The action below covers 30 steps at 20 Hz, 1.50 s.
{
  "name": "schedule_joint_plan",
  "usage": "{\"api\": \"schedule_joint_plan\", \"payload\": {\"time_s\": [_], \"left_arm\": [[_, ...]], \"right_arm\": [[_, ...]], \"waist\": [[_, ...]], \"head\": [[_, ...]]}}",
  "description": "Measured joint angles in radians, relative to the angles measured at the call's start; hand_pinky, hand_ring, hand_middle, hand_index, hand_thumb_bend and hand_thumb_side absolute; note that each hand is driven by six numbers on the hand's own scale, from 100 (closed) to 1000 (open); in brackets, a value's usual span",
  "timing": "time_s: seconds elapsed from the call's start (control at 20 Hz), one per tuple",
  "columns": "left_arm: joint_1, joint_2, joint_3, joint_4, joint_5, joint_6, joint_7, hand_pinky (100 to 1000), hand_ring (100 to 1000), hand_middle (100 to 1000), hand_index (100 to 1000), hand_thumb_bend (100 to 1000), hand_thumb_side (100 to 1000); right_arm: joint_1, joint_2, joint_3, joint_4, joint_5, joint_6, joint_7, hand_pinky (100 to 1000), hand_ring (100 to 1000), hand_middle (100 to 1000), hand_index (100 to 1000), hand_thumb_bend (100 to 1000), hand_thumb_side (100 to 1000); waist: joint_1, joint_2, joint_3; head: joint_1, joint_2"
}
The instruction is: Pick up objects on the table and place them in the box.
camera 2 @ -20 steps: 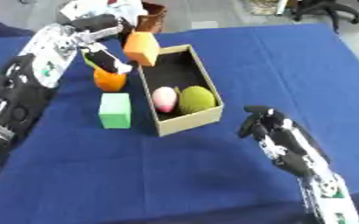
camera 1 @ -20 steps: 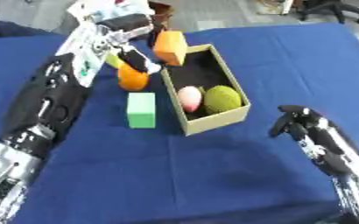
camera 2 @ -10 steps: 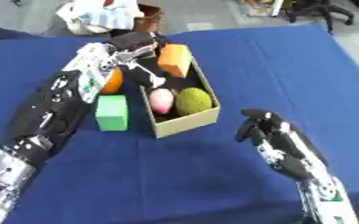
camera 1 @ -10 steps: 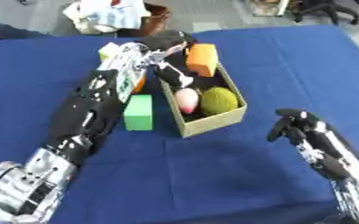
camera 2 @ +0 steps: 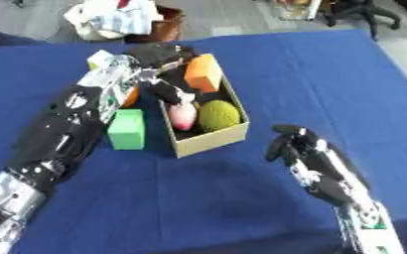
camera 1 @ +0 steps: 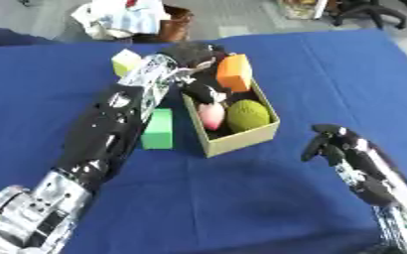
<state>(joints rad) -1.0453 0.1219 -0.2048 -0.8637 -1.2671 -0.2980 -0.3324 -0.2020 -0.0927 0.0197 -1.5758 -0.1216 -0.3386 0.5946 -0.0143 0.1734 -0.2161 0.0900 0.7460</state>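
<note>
Change: a second ago the left hand [camera 1: 198, 55] held the orange block [camera 1: 234, 72] over the table beside the box's far left corner; now the arm has swung right and the block sits over the box's far end.
Orange block: tilted, at the far end of the cardboard box [camera 1: 241, 139]; whether it rests on the rim or lies down inside the box I cannot tell.
Left hand: fingers spread open by the block's left side, not wrapped round it; the block is let go.
Handling: looks like a light, stiff foam or wooden block with flat faces, so a pinch across two opposite faces should hold it; likely not fragile.
Box contents: a pink egg-shaped thing [camera 1: 211, 115] and an olive-green round thing [camera 1: 247, 115] lie side by side in the near half.
Next call: probably lift the open hand clear of the block and the box.
Beside the box: a green block [camera 1: 158, 129] on the blue table [camera 1: 328, 74] just left of it; a yellow-green block [camera 1: 126, 61] farther back; something orange [camera 2: 131, 96] shows past the forearm.
Right hand: idle at lower right [camera 1: 337, 146], fingers bent, holding nothing.
</note>
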Motion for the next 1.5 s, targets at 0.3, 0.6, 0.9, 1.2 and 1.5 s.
{"api": "schedule_joint_plan", "payload": {"time_s": [0.3, 0.6, 0.9, 1.2, 1.5], "left_arm": [[-0.001, 0.001, 0.001, 0.0, -0.08, -0.036, -0.046, 911, 883, 939, 971, 537, 906], [0.0, 0.028, 0.012, -0.028, -0.03, -0.056, -0.061, 858, 814, 843, 945, 308, 760], [0.017, 0.151, -0.001, -0.187, 0.258, -0.097, -0.131, 828, 777, 795, 927, 201, 652], [0.118, 0.353, -0.033, -0.406, 0.532, -0.079, -0.232, 829, 783, 807, 933, 266, 696], [0.222, 0.472, -0.067, -0.548, 0.611, -0.055, -0.3, 848, 811, 846, 947, 358, 858]], "right_arm": [[0.0, 0.0, 0.0, 0.0, 0.0, 0.0, 0.0, 587, 585, 560, 825, 100, 459], [0.0, 0.0, 0.0, 0.001, 0.0, 0.0, -0.001, 587, 584, 560, 825, 100, 458], [0.001, 0.0, -0.007, 0.002, 0.003, 0.001, -0.006, 587, 583, 561, 825, 100, 458], [0.008, -0.009, -0.014, 0.003, 0.008, 0.003, -0.013, 587, 583, 561, 826, 100, 461], [0.008, -0.01, -0.019, 0.003, 0.014, 0.004, -0.015, 588, 582, 562, 826, 100, 461]], "waist": [[0.0, 0.0, 0.0], [0.0, 0.0, 0.004], [0.0, 0.0, 0.019], [0.005, -0.001, 0.043], [0.011, -0.001, 0.044]], "head": [[-0.001, 0.0], [-0.004, 0.0], [-0.015, 0.0], [-0.042, 0.001], [-0.047, 0.001]]}}
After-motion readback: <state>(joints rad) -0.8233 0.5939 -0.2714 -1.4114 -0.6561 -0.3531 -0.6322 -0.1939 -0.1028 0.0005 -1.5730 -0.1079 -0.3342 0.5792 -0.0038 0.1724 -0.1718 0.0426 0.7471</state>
